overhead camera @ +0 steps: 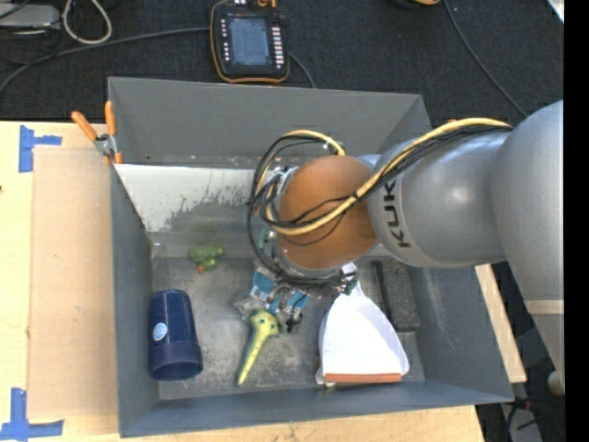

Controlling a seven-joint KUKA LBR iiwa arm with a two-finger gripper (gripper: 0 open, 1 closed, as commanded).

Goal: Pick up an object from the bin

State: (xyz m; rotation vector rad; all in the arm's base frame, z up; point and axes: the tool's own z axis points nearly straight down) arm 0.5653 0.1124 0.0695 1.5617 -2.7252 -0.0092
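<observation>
Dark, near-black floor (368, 35) runs along the far side, carrying a black teach pendant (248, 40) with orange trim, lying screen-up, with a pale looped cable (87, 42) towards the left corner.

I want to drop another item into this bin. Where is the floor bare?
Bare floor lies between the blue cup and the yellow-green toy, below the small green toy. It is crowded around the gripper, between that long toy and the white wedge.

One cup (173, 334), two toys (207, 256) (258, 339), one scoop (359, 343), one block (402, 295).
</observation>
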